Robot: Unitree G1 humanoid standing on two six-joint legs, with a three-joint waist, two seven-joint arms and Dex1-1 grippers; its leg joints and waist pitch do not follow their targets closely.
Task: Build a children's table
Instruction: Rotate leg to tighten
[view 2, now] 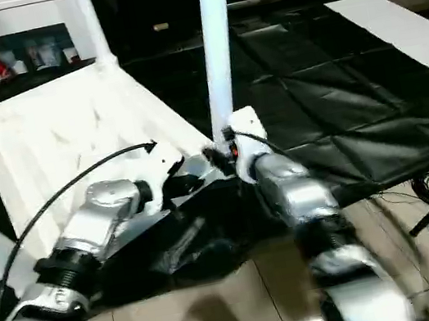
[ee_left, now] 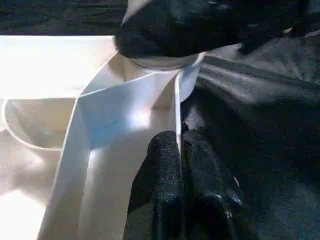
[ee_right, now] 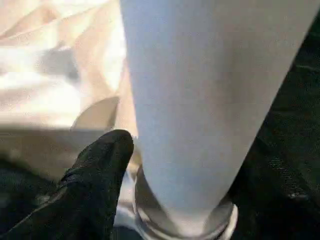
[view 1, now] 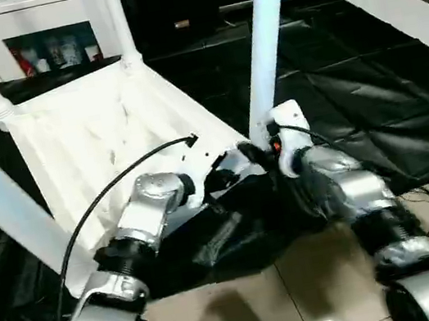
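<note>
The upturned tabletop [view 1: 103, 138] lies on the black-draped table [view 1: 352, 94]. The left gripper [ee_left: 178, 150] pinches its near rim wall; the right gripper [ee_right: 150, 165], seemingly open, flanks the near leg [view 1: 267, 35] at its socket.

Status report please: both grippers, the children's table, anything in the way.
Left gripper shut on tabletop rim. Right gripper at base of near leg, grip unclear. Four legs standing in sockets. Black drape bunched under near corner.
</note>
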